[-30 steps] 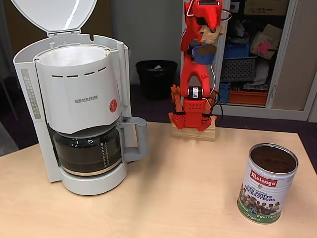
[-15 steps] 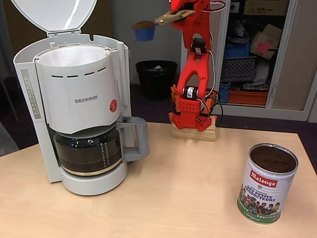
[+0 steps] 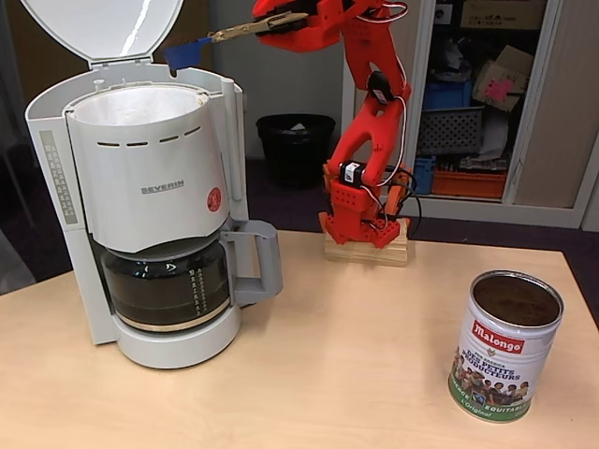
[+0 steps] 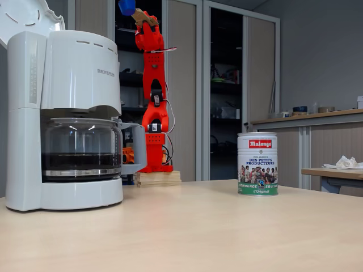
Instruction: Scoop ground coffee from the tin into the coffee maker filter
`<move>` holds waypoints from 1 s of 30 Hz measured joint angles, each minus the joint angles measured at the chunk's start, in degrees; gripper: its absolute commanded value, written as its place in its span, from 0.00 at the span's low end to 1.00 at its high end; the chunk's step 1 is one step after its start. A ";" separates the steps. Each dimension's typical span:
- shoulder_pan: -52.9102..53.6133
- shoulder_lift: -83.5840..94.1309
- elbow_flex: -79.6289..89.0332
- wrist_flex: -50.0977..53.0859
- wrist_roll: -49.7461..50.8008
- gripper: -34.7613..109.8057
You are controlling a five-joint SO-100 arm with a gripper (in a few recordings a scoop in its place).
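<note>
One pincer [image 3: 245, 31] grips a blue scoop [image 3: 185, 51] short of the filter [image 3: 140, 105] rim.

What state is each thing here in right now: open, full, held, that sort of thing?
Coffee maker lid: flipped up, open.
Paper filter: sitting in the basket; whether any coffee is in it cannot be told.
Glass carafe: in place under the basket, dark liquid inside.
Tin: upright, lid off, brown coffee inside.
Blue scoop: held up short of the filter, tilted.
Gripper: shut on the scoop's handle.
</note>
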 measured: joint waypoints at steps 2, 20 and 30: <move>2.02 -0.53 -0.09 0.88 2.90 0.24; 13.97 -5.10 -4.75 4.39 21.18 0.24; 15.21 -5.10 -4.75 4.22 8.79 0.24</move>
